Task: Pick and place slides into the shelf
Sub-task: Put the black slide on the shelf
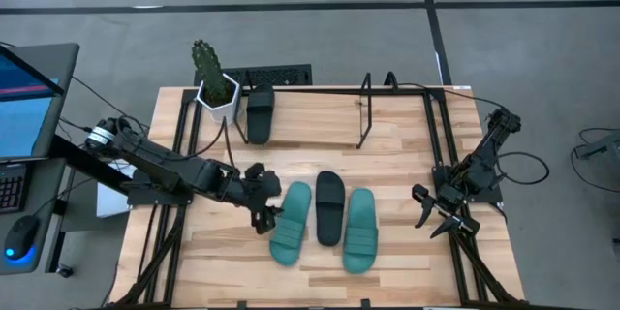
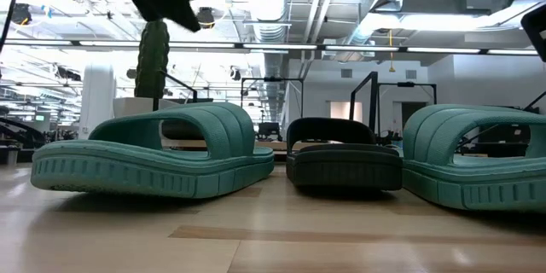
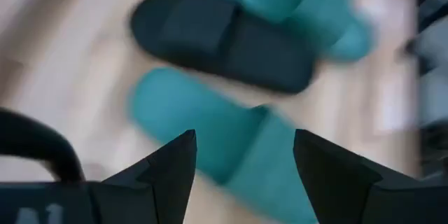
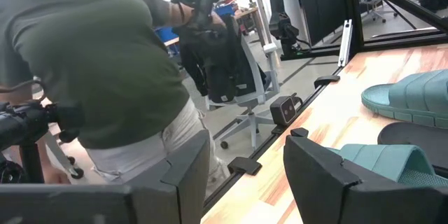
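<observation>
Left claw (image 1: pixel 267 211) sits over the table (image 1: pixel 407 252), well above it, beside the left teal slide (image 1: pixel 291 235), fingers apart and holding nothing; left wrist view shows both dark fingers (image 3: pixel 175 168) spread with that teal slide (image 3: pixel 231 140) between and beyond them, not gripped. Three slides lie side by side mid-table, near the front edge: left teal slide, black slide (image 1: pixel 329 207) in the middle, right teal slide (image 1: pixel 359 230). The black one sits slightly farther back than the two teal ones. Low view confirms all three flat on the wood, straps up: teal (image 2: pixel 153 158), black (image 2: pixel 343 158), teal (image 2: pixel 478 158). Fourth slide, black (image 1: pixel 260 111), is already at the shelf (image 1: pixel 366 111), at its left end beside the potted cactus (image 1: pixel 215 85). Shelf runs along the back of the table; the rest of it holds nothing. Right claw (image 1: pixel 436 215) waits at the right side of the table by the arm mount, fingers apart, empty, well clear of the slides. Right wrist view looks off the table edge at a person in a green top (image 4: pixel 98 70) and an office chair (image 4: pixel 224 77).
</observation>
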`<action>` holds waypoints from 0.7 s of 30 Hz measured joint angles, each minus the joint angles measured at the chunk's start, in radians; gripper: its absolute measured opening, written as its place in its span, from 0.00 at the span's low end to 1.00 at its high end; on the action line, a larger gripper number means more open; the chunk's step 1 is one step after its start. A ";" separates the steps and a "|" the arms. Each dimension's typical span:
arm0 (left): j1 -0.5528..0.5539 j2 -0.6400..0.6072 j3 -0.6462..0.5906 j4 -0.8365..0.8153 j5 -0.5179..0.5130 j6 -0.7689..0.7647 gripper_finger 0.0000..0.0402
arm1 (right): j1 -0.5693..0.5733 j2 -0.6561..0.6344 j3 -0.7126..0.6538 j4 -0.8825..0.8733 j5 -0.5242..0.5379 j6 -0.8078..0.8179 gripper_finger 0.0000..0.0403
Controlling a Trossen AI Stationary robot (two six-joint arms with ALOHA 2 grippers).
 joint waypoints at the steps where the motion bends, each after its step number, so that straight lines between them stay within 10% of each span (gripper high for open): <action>1: -0.001 0.000 -0.007 0.049 0.018 -0.047 0.56 | 0.000 0.000 0.000 0.000 0.000 0.000 0.42; 12: -0.013 0.096 -0.020 0.650 0.040 -0.029 0.56 | 0.000 0.000 0.000 0.000 0.000 0.000 0.42; 21: 0.005 0.355 0.336 0.378 0.130 0.110 0.56 | 0.000 0.000 0.000 0.000 0.000 0.000 0.42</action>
